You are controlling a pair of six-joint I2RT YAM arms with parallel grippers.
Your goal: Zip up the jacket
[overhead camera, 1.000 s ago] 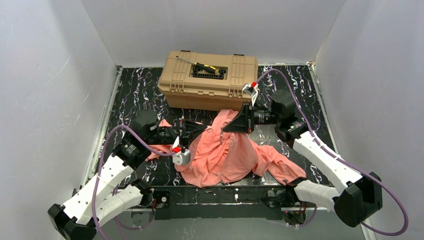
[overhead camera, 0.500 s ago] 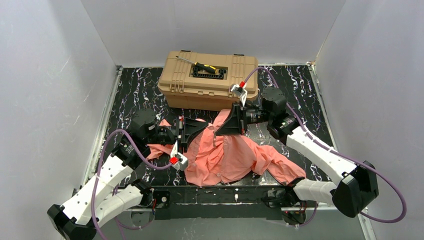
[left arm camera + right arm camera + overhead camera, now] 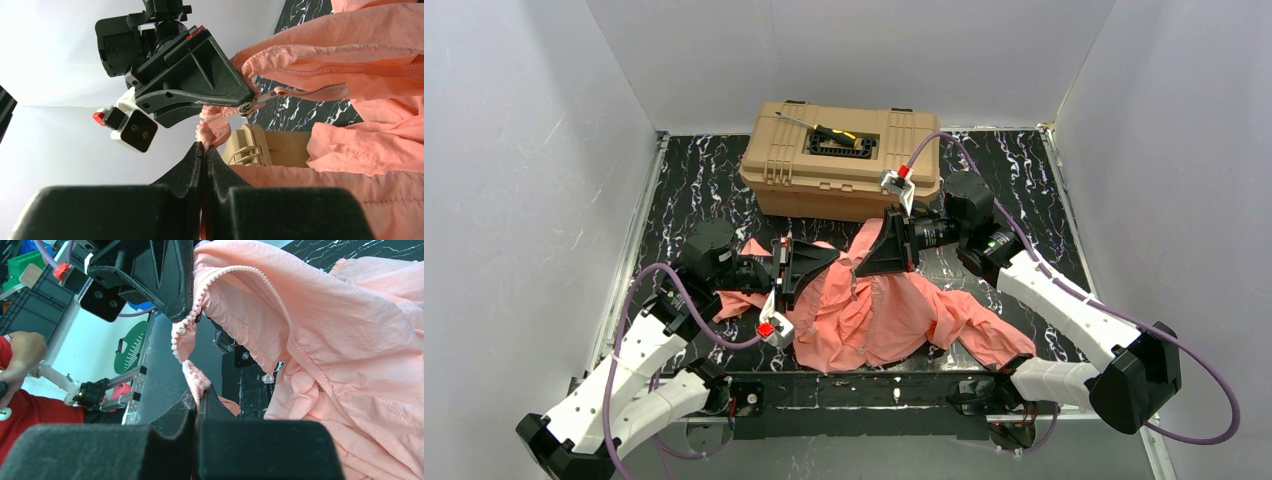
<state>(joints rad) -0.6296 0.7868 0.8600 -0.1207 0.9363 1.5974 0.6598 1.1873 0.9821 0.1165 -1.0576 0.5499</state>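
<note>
Finds the salmon-pink thin-fabric jacket (image 3: 879,315) crumpled at lower centre of the overhead frame, on the black, white-veined desk (image 3: 694,180), just in front of the tan plastic toolbox (image 3: 844,175). Judges the front not yet zipped, with its opening edges lifted off the heap between the two arms.

Shows the left tool (image 3: 829,256) clenched on a small bunch of pink edge; at lower centre of its own wrist view, fingers (image 3: 192,160) pressed flat together around the cloth. Shows the right tool (image 3: 864,266) likewise clenched, pinching a frilled bit of hem at lower centre of its wrist view, below the pale beaded zipper teeth (image 3: 250,270) arching across the top. Cannot tell whether that grip also takes in the metal zipper slider (image 3: 248,107), hanging right at its tip in the middle of the left wrist view, with a pink pull tab (image 3: 315,92) trailing to the right.

Against a second ago, places the right tool further left and slightly lower in the overhead frame, the left tool about where it was, and a small gap still between the tips. Sees both grips unchanged and the raised fabric bunched tighter.

Reads this as lining up the two zipper halves for seating one end into the slider. Leaves the whole pull along the teeth ahead. Calls for fine alignment next; risks slack thin cloth snagging in the slider.
</note>
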